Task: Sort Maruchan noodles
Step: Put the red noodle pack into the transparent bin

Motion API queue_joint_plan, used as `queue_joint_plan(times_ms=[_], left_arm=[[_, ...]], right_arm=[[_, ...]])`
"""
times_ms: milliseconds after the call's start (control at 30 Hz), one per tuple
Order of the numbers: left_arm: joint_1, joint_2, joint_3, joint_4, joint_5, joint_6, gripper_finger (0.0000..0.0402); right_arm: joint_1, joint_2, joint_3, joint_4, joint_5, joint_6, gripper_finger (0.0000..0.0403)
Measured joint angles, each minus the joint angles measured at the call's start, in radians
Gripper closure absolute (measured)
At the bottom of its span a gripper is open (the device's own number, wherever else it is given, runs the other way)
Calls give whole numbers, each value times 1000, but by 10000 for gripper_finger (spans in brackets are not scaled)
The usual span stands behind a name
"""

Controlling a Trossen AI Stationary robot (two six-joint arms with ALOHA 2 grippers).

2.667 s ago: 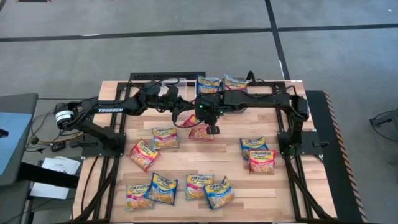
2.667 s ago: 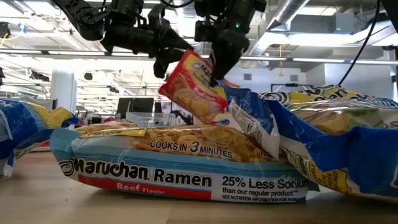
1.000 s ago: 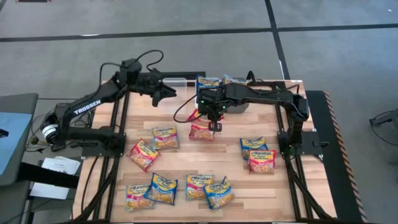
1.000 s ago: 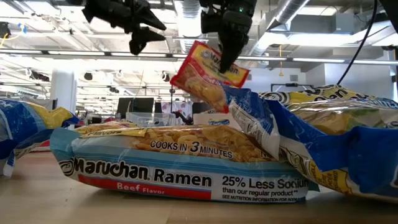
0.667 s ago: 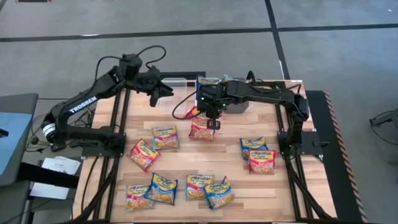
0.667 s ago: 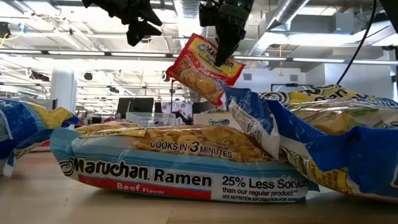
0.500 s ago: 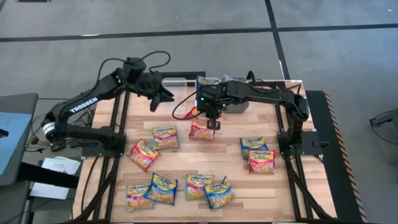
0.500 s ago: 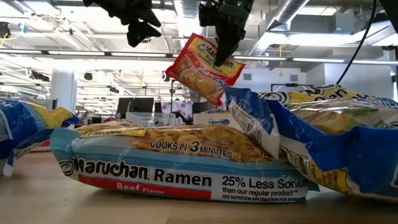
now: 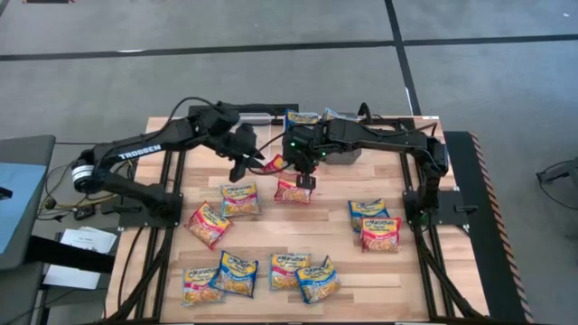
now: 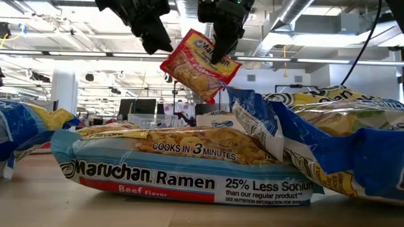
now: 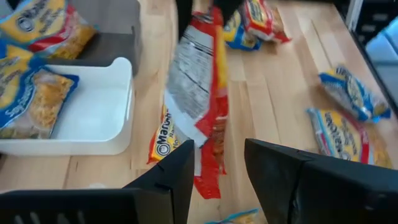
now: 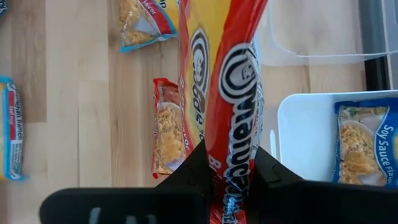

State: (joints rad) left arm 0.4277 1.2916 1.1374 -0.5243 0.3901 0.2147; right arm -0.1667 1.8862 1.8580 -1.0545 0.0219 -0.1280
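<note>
Above the tabletop (image 9: 352, 262), at upper centre of the high view, the right gripper (image 10: 221, 55) pinches a red packet (image 10: 197, 64) aloft, likely bound for a bin. The left gripper (image 9: 242, 161) hangs open just left of it, seemingly ready to help.

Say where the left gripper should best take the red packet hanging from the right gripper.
Probably the free lower edge of the red packet, approached from the left gripper's side. The right gripper pinches its upper edge, so the packet hangs tilted in the air, its bottom corner unobstructed above the table.
</note>
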Motion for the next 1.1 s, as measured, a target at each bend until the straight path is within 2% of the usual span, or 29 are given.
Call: queue_joint_plan(times_ms=[200, 500, 633, 767, 933, 1100], left_arm=[[-35, 11, 0, -1, -10, 81, 263], [-36, 16, 0, 48, -11, 49, 208], [-35, 16, 0, 65, 32, -17, 191], [-36, 16, 0, 54, -11, -48, 186], [-36, 16, 0, 46, 1, -55, 186], [-37, 19, 0, 44, -29, -74, 187]], right_arm=[[4, 0, 0, -2, 1, -4, 343], [12, 0, 0, -7, 1, -22, 343], [17, 0, 0, 9, 2, -29, 343], [21, 0, 0, 36, 3, -30, 343], [20, 0, 0, 75, 3, -30, 343], [26, 0, 0, 106, 4, -25, 343]])
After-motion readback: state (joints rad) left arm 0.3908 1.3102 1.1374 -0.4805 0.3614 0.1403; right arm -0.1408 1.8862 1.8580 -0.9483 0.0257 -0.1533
